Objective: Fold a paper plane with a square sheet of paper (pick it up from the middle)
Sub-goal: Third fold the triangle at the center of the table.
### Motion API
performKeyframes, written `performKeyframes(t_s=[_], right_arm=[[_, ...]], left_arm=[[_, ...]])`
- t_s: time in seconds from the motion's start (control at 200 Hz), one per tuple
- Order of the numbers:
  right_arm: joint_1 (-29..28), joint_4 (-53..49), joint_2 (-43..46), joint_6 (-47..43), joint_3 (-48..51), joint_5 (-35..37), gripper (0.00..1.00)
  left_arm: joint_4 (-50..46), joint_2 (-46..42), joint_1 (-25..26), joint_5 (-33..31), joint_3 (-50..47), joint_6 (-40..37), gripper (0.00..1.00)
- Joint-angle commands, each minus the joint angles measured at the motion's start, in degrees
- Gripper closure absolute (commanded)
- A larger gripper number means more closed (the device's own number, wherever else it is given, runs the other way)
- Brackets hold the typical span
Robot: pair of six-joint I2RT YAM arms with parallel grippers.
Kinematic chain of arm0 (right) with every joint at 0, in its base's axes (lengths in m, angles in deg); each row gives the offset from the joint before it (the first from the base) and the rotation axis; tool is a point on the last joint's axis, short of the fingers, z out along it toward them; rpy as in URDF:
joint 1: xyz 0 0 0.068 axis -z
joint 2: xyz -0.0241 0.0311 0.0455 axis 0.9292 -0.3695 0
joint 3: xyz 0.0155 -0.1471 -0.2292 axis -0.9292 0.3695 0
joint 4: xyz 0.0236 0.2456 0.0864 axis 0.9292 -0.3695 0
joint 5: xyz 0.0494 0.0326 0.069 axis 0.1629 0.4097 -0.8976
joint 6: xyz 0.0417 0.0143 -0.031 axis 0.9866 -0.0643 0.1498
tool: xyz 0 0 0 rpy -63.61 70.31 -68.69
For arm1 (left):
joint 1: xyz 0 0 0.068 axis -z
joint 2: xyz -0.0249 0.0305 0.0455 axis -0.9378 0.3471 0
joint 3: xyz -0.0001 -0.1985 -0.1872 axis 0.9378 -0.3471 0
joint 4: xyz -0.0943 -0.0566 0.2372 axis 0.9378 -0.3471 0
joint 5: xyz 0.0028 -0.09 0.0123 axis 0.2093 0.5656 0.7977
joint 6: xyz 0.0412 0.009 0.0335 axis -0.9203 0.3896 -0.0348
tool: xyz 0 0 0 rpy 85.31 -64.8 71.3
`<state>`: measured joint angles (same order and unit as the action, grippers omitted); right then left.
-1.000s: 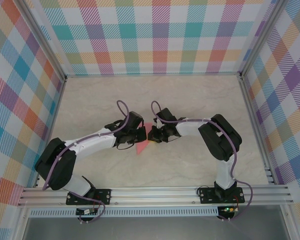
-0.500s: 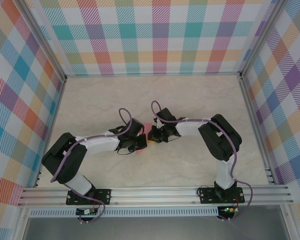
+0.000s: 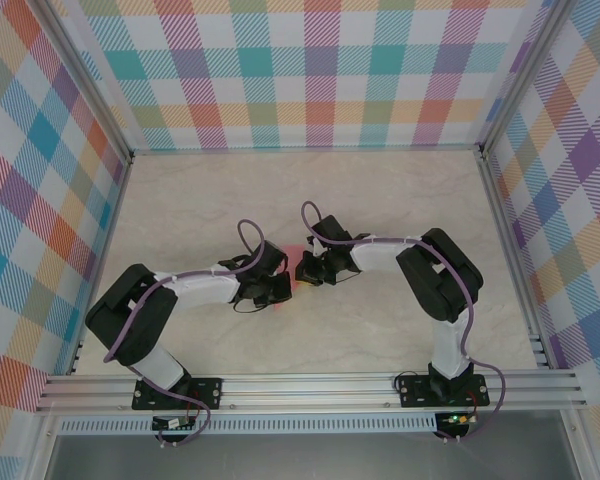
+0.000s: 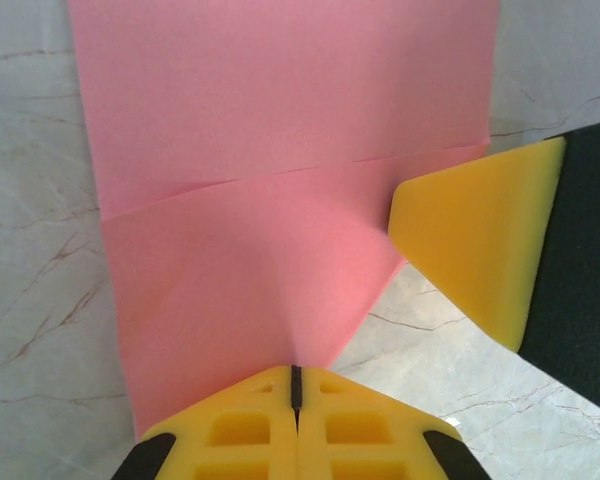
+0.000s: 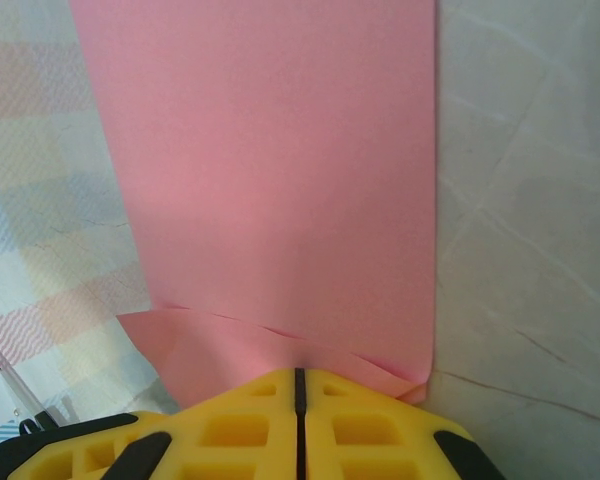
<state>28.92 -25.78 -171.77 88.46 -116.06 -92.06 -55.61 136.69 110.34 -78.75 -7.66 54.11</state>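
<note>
Pinching the near edge of the pink sheet of paper [image 4: 280,120], the left claw [image 4: 296,388] was pressed together on it. The right claw [image 5: 300,388] gripped a folded edge likewise, at the middle of the desk [image 4: 30,320]. Farther out, a crease [image 4: 280,173] crossed the sheet. Doing this well probably meant steady pinches, aligned edges and a slow, even pull.

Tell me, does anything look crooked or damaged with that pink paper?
No tear shows. The paper is creased across and puckers where the left pincer pinches its edge; the right pincer pinches another edge. For folding, that looks normal.
</note>
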Motion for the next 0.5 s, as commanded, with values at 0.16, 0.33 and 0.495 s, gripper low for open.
performKeyframes(t_s=[0.16,0.33,0.495], right_arm=[[0.02,-5.97,-2.90,-0.10,0.01,3.72,0.92],[0.02,-5.98,-3.24,-0.12,-0.20,3.59,0.92],[0.02,-5.17,-2.47,-0.66,-0.80,2.15,0.92]], left_arm=[[-10.33,-3.90,0.25,-2.56,-3.48,-1.44,0.96],[-11.34,-6.34,0.23,-3.39,-3.79,-1.16,0.96],[-11.57,-6.57,0.27,-4.54,-3.86,-1.06,0.96]])
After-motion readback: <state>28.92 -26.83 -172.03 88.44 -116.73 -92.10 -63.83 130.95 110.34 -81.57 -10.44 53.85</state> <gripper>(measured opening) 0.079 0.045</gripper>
